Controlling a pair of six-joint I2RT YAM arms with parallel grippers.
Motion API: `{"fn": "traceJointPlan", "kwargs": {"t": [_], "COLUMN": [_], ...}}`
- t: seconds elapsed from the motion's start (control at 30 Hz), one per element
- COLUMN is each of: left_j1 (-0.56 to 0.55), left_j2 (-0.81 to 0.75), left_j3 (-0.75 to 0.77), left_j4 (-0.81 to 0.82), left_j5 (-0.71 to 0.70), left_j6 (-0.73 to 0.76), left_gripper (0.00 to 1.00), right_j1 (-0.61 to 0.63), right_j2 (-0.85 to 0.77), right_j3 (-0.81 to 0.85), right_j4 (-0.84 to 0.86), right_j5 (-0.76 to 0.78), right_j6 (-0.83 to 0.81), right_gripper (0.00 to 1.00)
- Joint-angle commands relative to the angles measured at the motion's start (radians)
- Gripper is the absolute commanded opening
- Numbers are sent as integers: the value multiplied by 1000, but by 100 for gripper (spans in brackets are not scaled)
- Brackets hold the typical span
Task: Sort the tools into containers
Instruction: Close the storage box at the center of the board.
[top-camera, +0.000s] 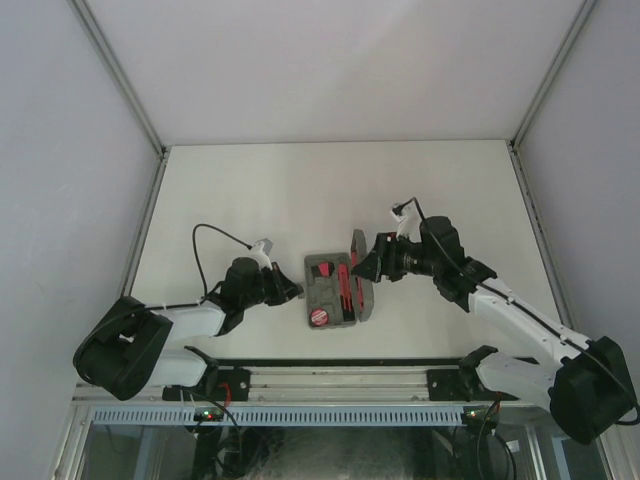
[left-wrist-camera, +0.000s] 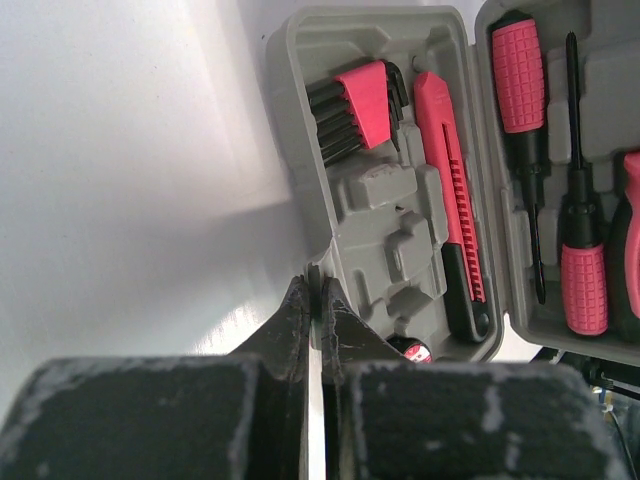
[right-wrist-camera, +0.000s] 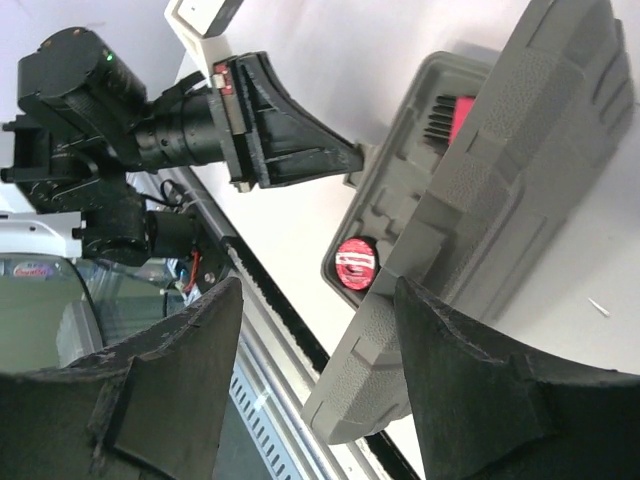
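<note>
The grey case (top-camera: 325, 272) lies open at the table's middle, its lid half (top-camera: 358, 245) tilted up on the right. In the left wrist view the case (left-wrist-camera: 380, 215) holds the comb-like piece (left-wrist-camera: 362, 100), the slim red-black stick tool (left-wrist-camera: 452, 190), two red-handled screwdrivers (left-wrist-camera: 520, 75) (left-wrist-camera: 583, 285), the pliers' handle (left-wrist-camera: 630, 250) and a round red-black piece (left-wrist-camera: 412, 350). My left gripper (left-wrist-camera: 315, 285) is shut on the case's left rim; it also shows in the top view (top-camera: 296, 292). My right gripper (right-wrist-camera: 318, 290) is open, its fingers either side of the raised lid's (right-wrist-camera: 500, 190) lower corner.
The white table (top-camera: 250, 190) is walled on three sides. A black rail (top-camera: 330, 362) runs along the near edge, just below the case. My left arm's wrist (right-wrist-camera: 150, 140) shows in the right wrist view, beside the case.
</note>
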Motion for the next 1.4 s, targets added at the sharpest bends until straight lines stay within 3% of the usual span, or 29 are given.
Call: {"fn": "traceJointPlan", "kwargs": {"t": [0.0,0.2,0.6,0.83,0.93,1.2,1.37], "left_j1": [-22,-23,-23,-22,-22,-22,-22], "left_j2": [29,25,1,-8,-16,-63,-84], "left_j3": [-40,-44,-43,-41,-39,-21,0], "left_j4": [-139,-140,-162,-175,-187,-244,-267], "left_j5": [31,29,5,1,-3,-11,0], "left_j6": [64,64,64,64,64,88,87], "left_gripper": [0,0,0,0,0,0,2], "right_j1": [52,100,169,197,202,254,302], "right_j2": [75,162,378,426,404,381,404], "right_j3": [32,66,217,270,272,307,333], "right_j4": [6,49,127,181,125,-152,-194], "right_j5": [-34,-18,-127,-159,-78,336,416], "right_j6": [-3,5,3,20,-7,-105,-121], "right_gripper": [62,62,62,62,61,59,59]}}
